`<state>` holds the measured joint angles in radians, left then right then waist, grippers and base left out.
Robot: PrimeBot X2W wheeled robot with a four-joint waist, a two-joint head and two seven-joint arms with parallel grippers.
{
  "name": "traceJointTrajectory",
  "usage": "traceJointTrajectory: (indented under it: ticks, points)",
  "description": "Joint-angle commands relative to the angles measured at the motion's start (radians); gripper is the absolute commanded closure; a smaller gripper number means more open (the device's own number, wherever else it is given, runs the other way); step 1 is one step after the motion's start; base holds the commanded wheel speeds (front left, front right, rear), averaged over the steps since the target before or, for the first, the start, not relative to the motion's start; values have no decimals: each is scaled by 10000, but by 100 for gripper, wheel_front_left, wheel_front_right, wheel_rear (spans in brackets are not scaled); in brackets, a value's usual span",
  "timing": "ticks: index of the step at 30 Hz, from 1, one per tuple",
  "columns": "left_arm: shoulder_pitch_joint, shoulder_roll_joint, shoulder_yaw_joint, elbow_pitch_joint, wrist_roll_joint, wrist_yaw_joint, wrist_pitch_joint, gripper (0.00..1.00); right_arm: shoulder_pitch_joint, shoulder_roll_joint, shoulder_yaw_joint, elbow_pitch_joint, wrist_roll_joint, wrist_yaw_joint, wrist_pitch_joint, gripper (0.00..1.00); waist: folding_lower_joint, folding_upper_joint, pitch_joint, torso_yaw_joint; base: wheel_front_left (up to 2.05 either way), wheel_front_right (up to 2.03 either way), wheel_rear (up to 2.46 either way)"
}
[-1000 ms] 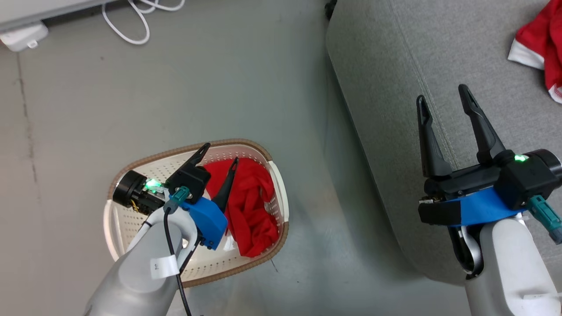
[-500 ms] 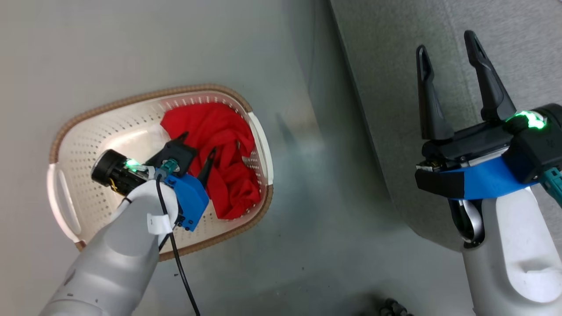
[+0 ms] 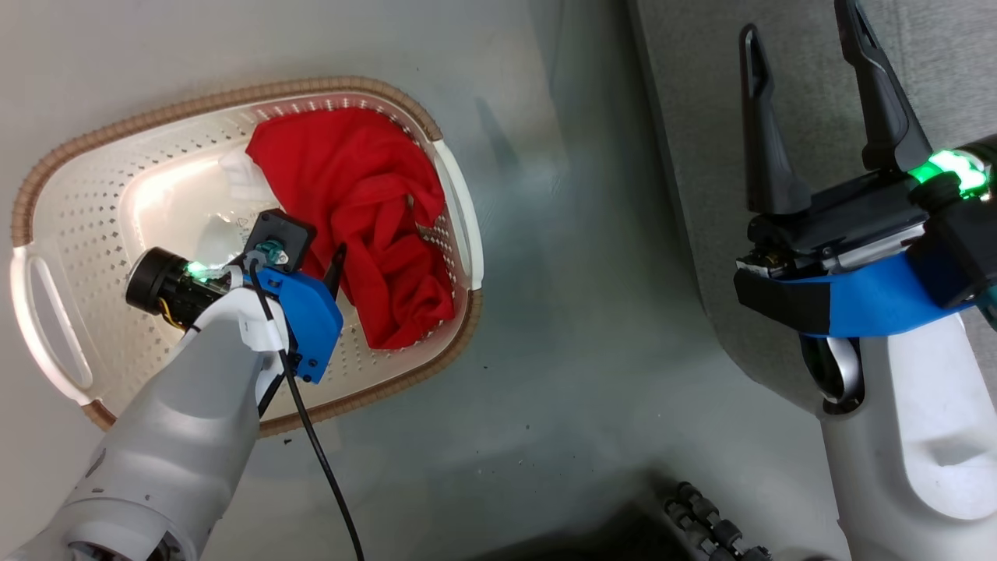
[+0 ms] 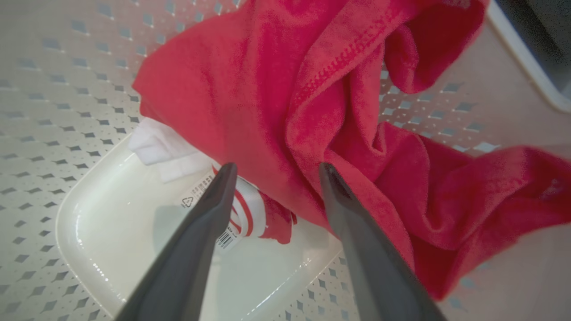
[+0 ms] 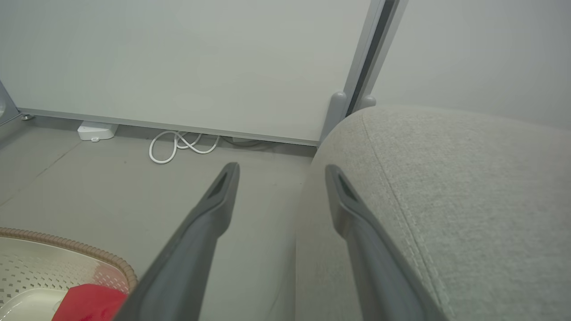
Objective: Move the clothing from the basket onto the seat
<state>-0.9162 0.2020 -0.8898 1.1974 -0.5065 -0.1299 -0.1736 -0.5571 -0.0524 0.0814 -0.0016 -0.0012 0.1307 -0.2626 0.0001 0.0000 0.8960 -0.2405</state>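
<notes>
Head view: the left claw (image 3: 308,249) hangs inside the basket (image 3: 234,93) with its fingers spread, and the red clothing (image 3: 358,202) is bunched just ahead of its tips. The right claw (image 3: 797,19) is spread and holds nothing, poised over the edge of the seat (image 3: 701,156).

Left wrist view: a fold of the clothing lies between and beyond the fingertips, with the striped trim (image 4: 247,214) and the label (image 4: 196,200) beside the near finger. Nothing is pinched yet.

Right wrist view: the seat lies to one side of the claw, and the basket is low on the other side.

The step in hand looks like the reach for a garment. The next move likely calls for sinking deeper, closing on a thick fold and then lifting.

Left arm (image 3: 179,421) angled down, both jaws spread
</notes>
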Motion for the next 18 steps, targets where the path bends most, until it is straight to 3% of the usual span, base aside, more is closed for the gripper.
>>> traceJointTrajectory:
  ticks: [1, 18]
  points:
    - [-173, 51, -154, 53, -280, -4, 171, 0, -248, 28, 41, -116, -48, 1, -36, 0, -1, 0, 254, 33, 0, 0, 0]
    - [-872, 233, -1021, -133, -1824, -4, 430, 0, -541, 31, 309, -398, -90, 1, -36, 0, -1, 0, 1140, -82, 0, 0, 0]
